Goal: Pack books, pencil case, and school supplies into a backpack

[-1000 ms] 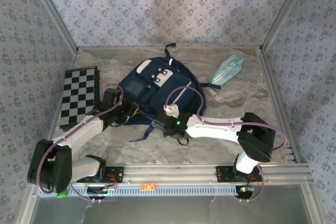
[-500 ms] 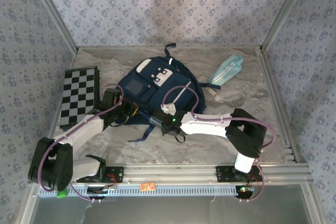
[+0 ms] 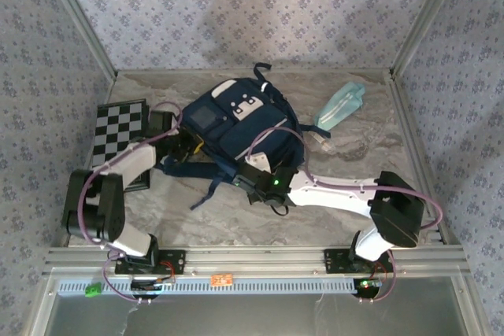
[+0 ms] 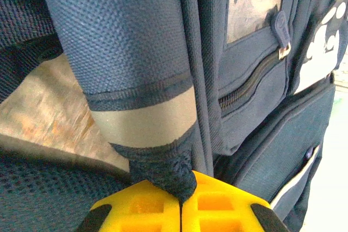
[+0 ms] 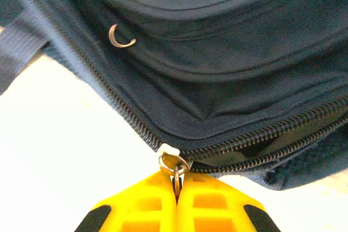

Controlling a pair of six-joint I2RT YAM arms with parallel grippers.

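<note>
The navy backpack (image 3: 240,120) lies flat on the table's middle, white patches up. My left gripper (image 3: 190,147) is at its left edge, shut on a navy strap end (image 4: 163,172) below a grey band. My right gripper (image 3: 246,176) is at the bag's near edge, shut on the metal ring of the zip pull (image 5: 174,164). To the right of the pull the zip (image 5: 272,145) gapes slightly. The mint-teal pencil case (image 3: 340,104) lies at the back right. The small clear school supplies item (image 3: 324,142) sits just in front of it. The books are out of view.
A black-and-white checkered board (image 3: 116,127) lies by the left wall, under my left forearm. Loose dark straps (image 3: 206,190) trail from the bag toward the near side. Patterned walls close off the back and both sides.
The backpack has slid and turned toward the back of the table. My left arm swung back and left with the strap. The right gripper stayed on the zip pull.
</note>
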